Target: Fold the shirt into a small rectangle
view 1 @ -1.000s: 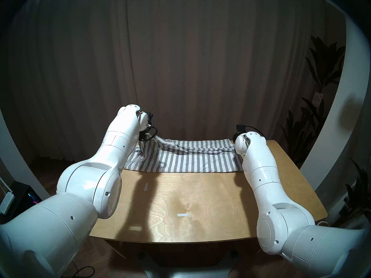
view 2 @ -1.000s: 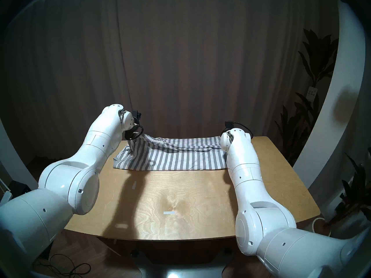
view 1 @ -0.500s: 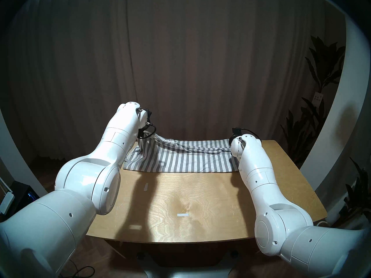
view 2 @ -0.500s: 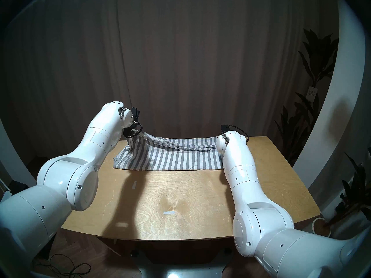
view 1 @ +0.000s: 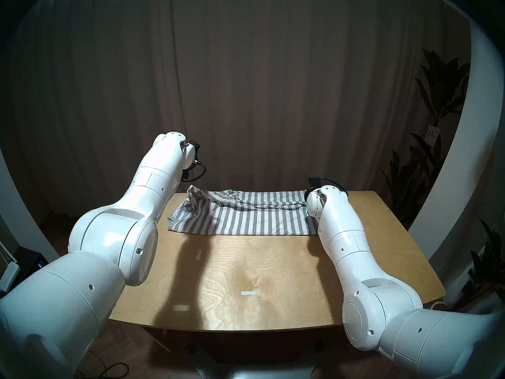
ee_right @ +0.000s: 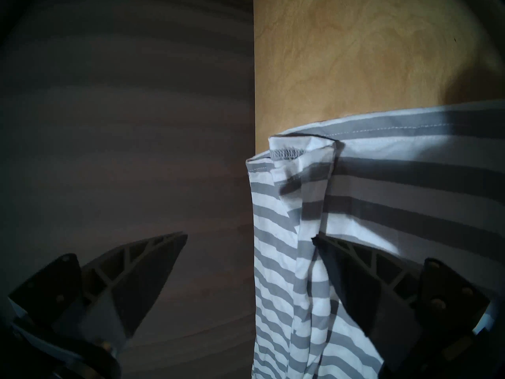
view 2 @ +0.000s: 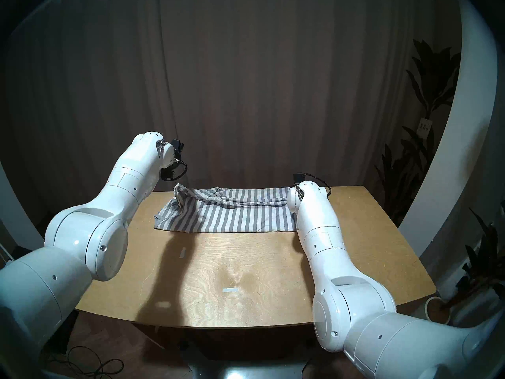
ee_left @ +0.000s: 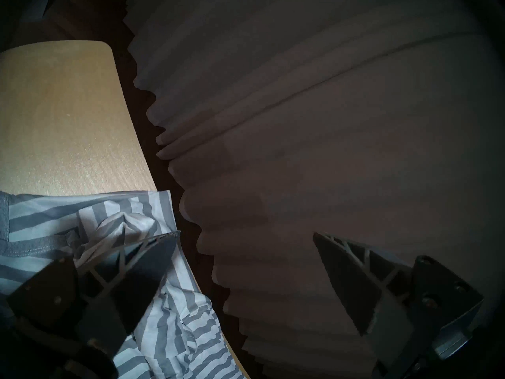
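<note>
The grey-and-white striped shirt [view 1: 246, 217] lies spread across the far half of the wooden table [view 1: 273, 274], with bunched folds along its far edge. It also shows in the head stereo right view [view 2: 232, 214]. My left gripper [ee_left: 246, 233] is open and empty. It hangs above the shirt's crumpled far-left corner [ee_left: 164, 329], near the grey neckband [ee_left: 32, 247]. My right gripper [ee_right: 250, 236] is open and empty over the table's far edge. One finger is above the shirt's far-right hem corner [ee_right: 300, 157]. In the head views both grippers are hidden behind their wrists.
A dark curtain [view 1: 246, 96] hangs close behind the table's far edge. Two white tape marks [view 1: 248, 292] [view 1: 198, 254] lie on the bare near half of the table. Potted plants [view 1: 437, 110] stand at the right.
My left gripper has let go of the shirt's far-left corner and moved up and to the left. The lifted cloth has dropped onto the table. My right arm has shifted a little left.
</note>
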